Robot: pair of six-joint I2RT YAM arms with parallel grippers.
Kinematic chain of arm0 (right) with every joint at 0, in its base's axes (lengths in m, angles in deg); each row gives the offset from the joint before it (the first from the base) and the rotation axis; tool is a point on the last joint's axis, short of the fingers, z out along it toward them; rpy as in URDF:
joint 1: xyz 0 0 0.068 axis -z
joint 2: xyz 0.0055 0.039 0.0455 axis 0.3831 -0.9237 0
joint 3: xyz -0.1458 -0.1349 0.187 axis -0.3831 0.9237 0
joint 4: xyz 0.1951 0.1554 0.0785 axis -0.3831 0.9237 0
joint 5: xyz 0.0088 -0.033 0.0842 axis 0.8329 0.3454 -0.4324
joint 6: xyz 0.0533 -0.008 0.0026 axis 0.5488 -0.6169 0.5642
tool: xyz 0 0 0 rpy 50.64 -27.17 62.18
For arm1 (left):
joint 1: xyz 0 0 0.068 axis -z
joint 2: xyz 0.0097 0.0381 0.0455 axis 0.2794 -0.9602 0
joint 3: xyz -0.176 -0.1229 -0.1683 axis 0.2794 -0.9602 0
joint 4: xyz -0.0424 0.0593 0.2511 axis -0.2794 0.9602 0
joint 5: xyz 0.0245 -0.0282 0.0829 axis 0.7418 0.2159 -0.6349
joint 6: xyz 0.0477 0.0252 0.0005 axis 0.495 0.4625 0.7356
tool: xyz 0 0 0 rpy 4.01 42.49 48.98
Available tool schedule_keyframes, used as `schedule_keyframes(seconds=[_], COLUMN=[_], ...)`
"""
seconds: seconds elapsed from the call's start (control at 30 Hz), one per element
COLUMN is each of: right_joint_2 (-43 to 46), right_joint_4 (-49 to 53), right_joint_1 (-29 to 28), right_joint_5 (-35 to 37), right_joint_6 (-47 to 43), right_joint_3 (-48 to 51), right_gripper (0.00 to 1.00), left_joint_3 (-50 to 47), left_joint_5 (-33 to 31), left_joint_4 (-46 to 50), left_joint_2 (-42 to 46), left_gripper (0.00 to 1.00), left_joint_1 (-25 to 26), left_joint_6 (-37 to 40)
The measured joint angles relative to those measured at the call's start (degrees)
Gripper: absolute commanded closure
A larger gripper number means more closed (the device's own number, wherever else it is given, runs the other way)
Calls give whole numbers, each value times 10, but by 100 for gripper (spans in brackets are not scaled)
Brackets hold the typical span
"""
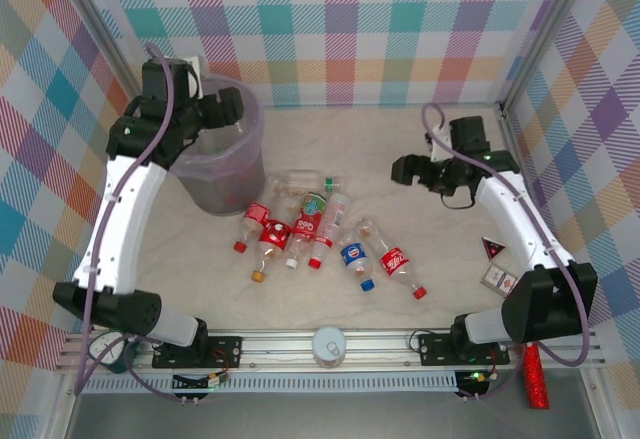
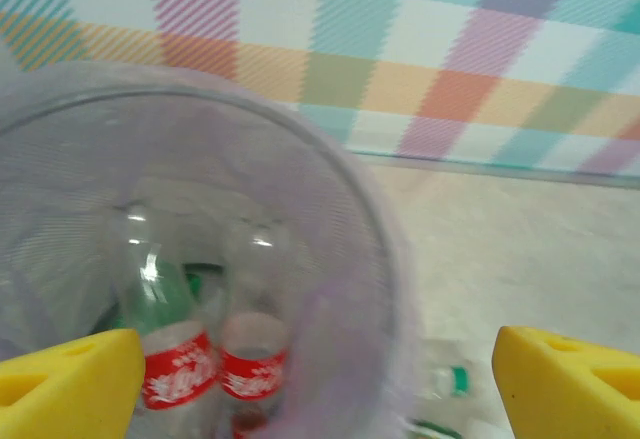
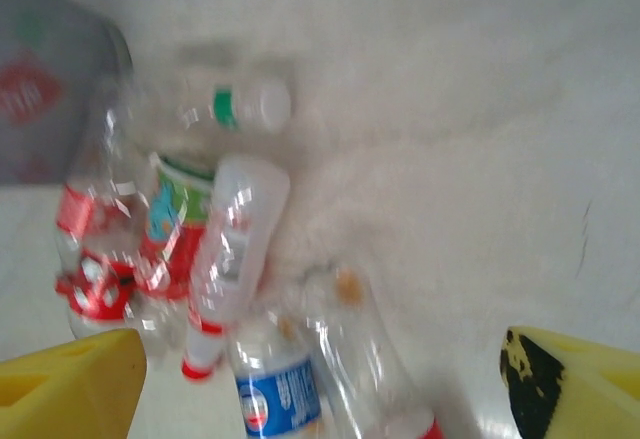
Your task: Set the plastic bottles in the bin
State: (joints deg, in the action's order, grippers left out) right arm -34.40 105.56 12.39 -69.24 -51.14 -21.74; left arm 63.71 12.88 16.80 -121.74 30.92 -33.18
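The grey bin [image 1: 215,184] with its purplish bag stands at the back left. My left gripper [image 1: 226,109] hovers over its rim, open and empty, with yellow fingers [image 2: 70,379] spread wide. Inside the bin [image 2: 330,219] lie two red-labelled bottles [image 2: 178,369] and a greenish one [image 2: 150,294]. Several plastic bottles [image 1: 300,227] lie in a heap mid-table, among them a blue-labelled one [image 1: 355,256] and a red-labelled one [image 1: 397,262]. My right gripper [image 1: 405,171] hangs open above the heap's right side. Below it are the blue-labelled bottle [image 3: 280,399] and a clear bottle [image 3: 235,234].
Two small packets [image 1: 497,277] lie near the right arm's base. A red tube [image 1: 535,374] sits beyond the front rail at the right, and a white round lid [image 1: 329,344] on the rail's middle. Plaid walls close in the back and sides.
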Motion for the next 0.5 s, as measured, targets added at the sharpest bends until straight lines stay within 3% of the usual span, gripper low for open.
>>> schedule_keyframes(seconds=[0.3,0.5], right_joint_2=[31,39], right_joint_4=[100,94], right_joint_1=[-68,-103], right_joint_5=[37,39], right_joint_6=[10,39], right_joint_3=[151,205], right_gripper=[14,12], left_joint_3=[-47,-138], left_joint_5=[-21,38], left_joint_4=[-33,-133], left_joint_2=[38,1], left_gripper=[12,13], left_joint_1=[152,203], left_joint_6=[-56,-122])
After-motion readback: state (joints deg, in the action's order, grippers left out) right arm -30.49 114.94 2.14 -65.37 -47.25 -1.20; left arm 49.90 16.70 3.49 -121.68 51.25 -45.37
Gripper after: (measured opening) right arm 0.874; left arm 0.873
